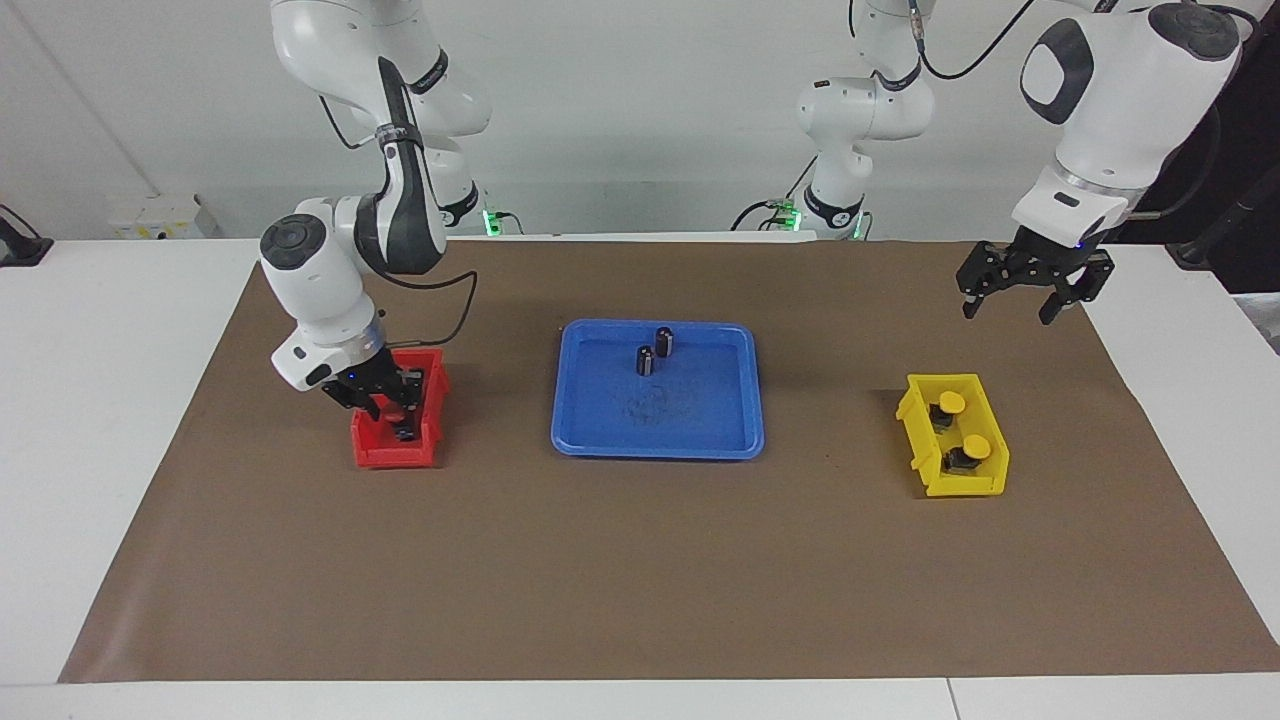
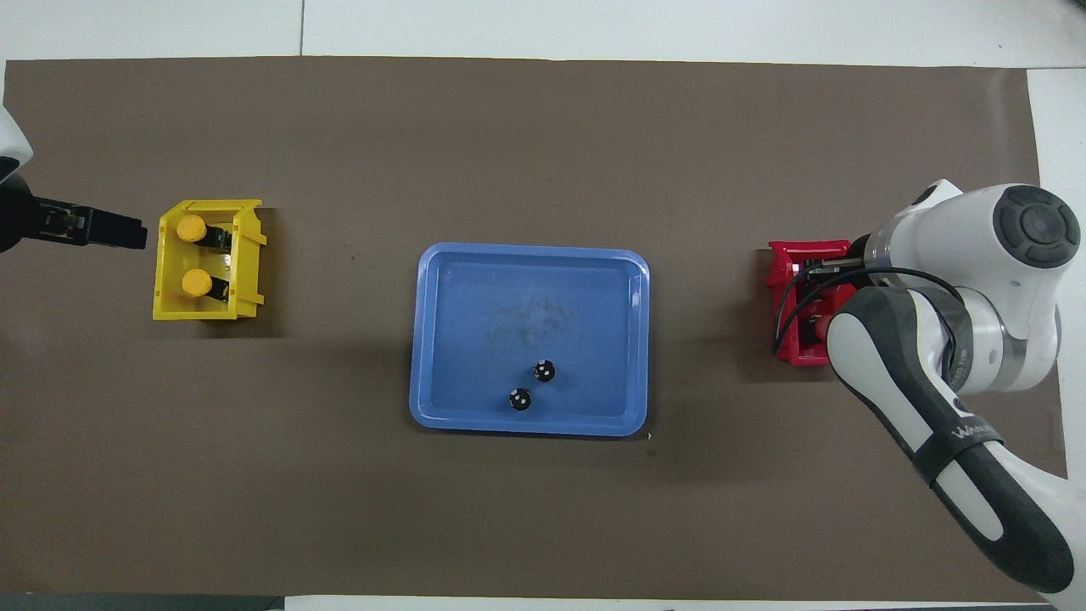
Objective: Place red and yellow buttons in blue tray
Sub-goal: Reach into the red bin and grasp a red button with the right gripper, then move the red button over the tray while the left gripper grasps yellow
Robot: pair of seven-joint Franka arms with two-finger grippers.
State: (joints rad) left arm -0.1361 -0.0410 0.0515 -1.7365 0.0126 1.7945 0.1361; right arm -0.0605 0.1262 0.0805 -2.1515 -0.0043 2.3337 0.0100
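Observation:
The right gripper (image 1: 393, 408) is down inside the small red bin (image 1: 375, 450) at the right arm's end of the table, closing on a red button (image 1: 397, 411). In the overhead view the arm covers most of that bin. Two yellow buttons (image 1: 952, 402) (image 1: 977, 446) lie in the yellow bin (image 1: 955, 488) at the left arm's end. The left gripper (image 1: 1020, 300) waits open in the air, over the mat beside the yellow bin. The blue tray (image 1: 655, 440) lies at the middle of the table.
Two dark cylinders (image 1: 665, 341) (image 1: 646, 360) without coloured caps stand in the tray near its edge on the robots' side. A brown mat (image 1: 640, 570) covers the table under everything.

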